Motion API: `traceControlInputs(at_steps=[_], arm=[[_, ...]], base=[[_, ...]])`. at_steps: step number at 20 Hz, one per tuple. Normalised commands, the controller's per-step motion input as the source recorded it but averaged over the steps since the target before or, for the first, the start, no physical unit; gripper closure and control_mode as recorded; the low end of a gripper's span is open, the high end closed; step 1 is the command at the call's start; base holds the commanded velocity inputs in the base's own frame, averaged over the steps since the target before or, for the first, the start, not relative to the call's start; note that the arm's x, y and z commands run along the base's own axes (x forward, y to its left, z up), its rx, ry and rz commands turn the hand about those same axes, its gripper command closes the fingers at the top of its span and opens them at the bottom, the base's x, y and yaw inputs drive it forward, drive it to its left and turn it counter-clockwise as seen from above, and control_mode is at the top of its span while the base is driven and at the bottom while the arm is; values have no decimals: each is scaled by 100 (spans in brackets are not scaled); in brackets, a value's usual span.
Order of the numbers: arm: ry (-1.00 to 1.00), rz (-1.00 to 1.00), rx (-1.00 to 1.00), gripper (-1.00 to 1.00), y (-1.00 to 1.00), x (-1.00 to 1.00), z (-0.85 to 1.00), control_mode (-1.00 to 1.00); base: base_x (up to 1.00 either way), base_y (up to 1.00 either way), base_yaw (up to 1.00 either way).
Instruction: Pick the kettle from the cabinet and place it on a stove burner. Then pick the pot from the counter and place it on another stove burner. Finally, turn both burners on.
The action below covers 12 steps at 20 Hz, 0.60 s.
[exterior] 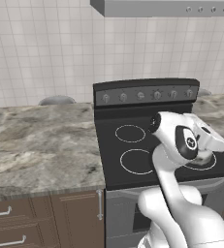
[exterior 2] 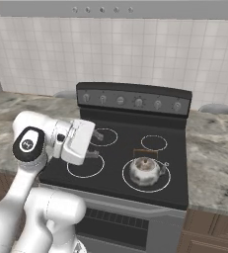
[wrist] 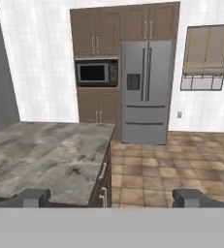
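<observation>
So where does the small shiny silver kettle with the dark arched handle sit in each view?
Left base view: I cannot make it out; the arm covers the front right burner.
Right base view: small shiny silver kettle on the front right burner ring.
Hand view: I cannot make it out.
Shared landmark: black glass-top stove.

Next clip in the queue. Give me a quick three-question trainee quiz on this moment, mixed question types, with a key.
1. True or false: the kettle stands on a front burner of the stove.
2. Multiple choice: the claw is (a) shut on the kettle, (b) open and empty, (c) shut on a knob.
3. Short answer: in the hand view, which appliance stands to the right of the microwave?

Key
1. True. In the right base view it sits inside the front ring nearest the right-hand counter.
2. b. Its fingers stand apart above the stove's left burners, clear of the kettle.
3. The steel refrigerator.
</observation>
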Motion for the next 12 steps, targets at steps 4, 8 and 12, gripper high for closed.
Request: traceControlInputs(at_steps=[4,8,12], arm=[[-7,4,28,-100,0,-33,0,-100],[-9,4,29,-100,0,-23,0,-100],[-5,4,22,-100,-3,-21,0,-100]], base=[[0,0,0],[0,0,0],[0,0,0]])
